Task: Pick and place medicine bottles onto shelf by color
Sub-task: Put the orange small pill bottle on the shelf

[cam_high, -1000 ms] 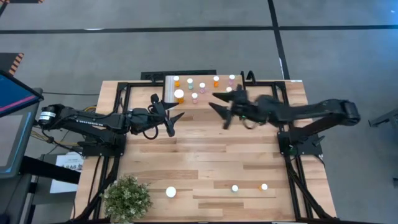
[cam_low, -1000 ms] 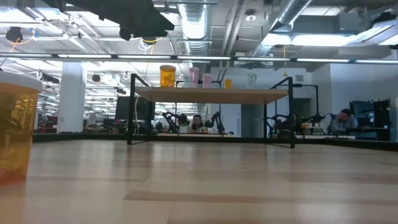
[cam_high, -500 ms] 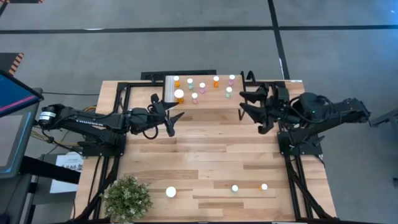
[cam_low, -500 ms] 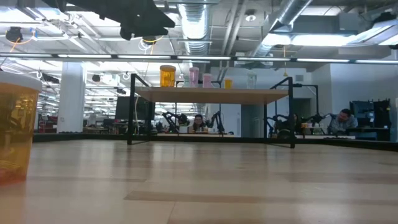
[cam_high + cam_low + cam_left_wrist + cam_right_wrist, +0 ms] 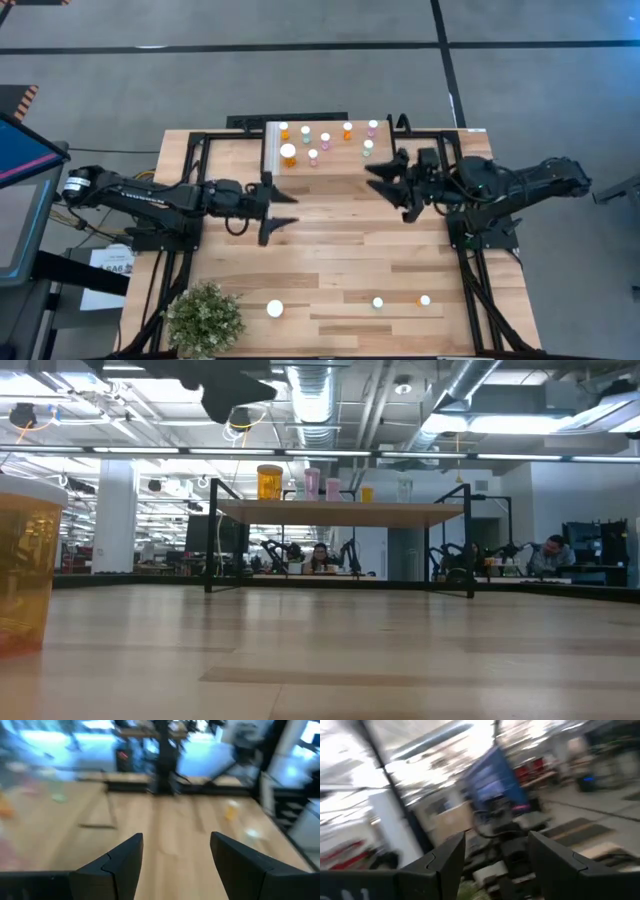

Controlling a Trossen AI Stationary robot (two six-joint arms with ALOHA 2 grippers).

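The shelf stands at the table's far edge, with several small white-capped bottles upright on its top. In the low view the shelf carries a large orange bottle, pink ones and a small orange one. Three more bottles stand near the table's near edge: a large one and two small ones. My left gripper hovers open over the table, just nearside of the shelf's left end. My right gripper hovers open beside the shelf's right end. Both hold nothing.
A potted plant sits at the near left corner. The large orange bottle looms close in the low view. Black frame rails run along both sides of the table. Bare wood lies between the shelf and the near bottles.
My right gripper has drawn back from above the shelf's right part toward the table's right edge, turning as it went, then settled slightly nearer. My left gripper has shifted a little toward the near edge and turned. No bottle has moved.
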